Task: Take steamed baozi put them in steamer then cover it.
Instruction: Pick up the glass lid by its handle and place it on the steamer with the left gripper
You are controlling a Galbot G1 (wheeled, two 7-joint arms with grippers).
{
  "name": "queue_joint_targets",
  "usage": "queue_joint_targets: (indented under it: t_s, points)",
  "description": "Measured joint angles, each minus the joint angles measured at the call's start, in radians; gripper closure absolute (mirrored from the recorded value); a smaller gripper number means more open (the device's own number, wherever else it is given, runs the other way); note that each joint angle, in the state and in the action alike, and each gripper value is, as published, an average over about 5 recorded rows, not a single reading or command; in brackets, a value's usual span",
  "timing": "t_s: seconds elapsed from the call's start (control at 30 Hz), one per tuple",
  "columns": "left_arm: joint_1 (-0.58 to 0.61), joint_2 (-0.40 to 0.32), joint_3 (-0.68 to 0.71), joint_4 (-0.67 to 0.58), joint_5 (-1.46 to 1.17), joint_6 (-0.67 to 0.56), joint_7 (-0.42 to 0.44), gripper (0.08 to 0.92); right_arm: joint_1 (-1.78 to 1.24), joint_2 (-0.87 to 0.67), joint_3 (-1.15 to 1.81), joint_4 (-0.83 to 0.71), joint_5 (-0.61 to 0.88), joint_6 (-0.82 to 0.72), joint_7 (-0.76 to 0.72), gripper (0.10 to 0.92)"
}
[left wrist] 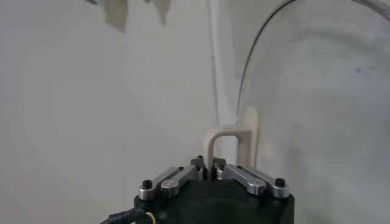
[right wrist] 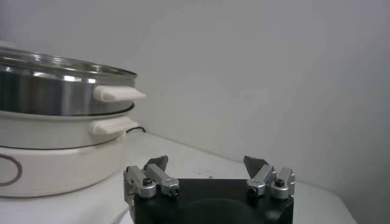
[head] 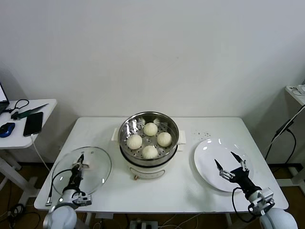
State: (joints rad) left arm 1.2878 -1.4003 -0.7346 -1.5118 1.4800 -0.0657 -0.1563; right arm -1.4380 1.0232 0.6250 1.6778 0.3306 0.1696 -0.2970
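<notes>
No writing is legible. On the white counter (head: 200,191) stands the shiny steel steamer (head: 148,125), holding four smooth domed baozi (head: 150,129). The left pincer (head: 80,163) is clamped on the glass cover (head: 95,164)'s white handle. The right pincer (head: 229,163) gapes empty over a glossy white plate (head: 209,160).

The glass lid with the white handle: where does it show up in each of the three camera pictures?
Head view: the lid is low on the left, over the table's front-left corner, in the left hand.
Left wrist view: its white handle sits between that hand's fingers, glass curving away behind.
Right wrist view: not in it.
Shared landmark: the steamer, central in the head view, shows in the right wrist view.
</notes>
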Motion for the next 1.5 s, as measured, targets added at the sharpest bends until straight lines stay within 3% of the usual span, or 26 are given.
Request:
queue_joint_targets:
  t_s: [0.43, 0.73, 1.13, 1.33, 1.5]
  points:
    - [0.143, 0.056, 0.016, -0.289, -0.079, 0.167, 0.05, 0.846, 0.033, -0.01, -0.014, -0.018, -0.013, 0.0, 0.002, 0.203]
    - [0.166, 0.152, 0.088, -0.482, -0.136, 0.331, 0.104, 0.846, 0.061, -0.025, -0.026, -0.036, -0.021, -0.001, 0.006, 0.203]
    - [-0.01, 0.307, 0.382, -0.581, -0.142, 0.561, 0.258, 0.846, 0.105, -0.025, -0.054, -0.067, -0.036, -0.006, 0.024, 0.203]
    - [-0.15, 0.302, 0.554, -0.569, -0.095, 0.644, 0.354, 0.846, 0.12, -0.019, -0.062, -0.081, -0.046, -0.006, 0.027, 0.203]
    - [-0.254, 0.247, 0.674, -0.527, -0.041, 0.695, 0.42, 0.846, 0.121, -0.019, -0.056, -0.089, -0.051, -0.003, 0.027, 0.203]
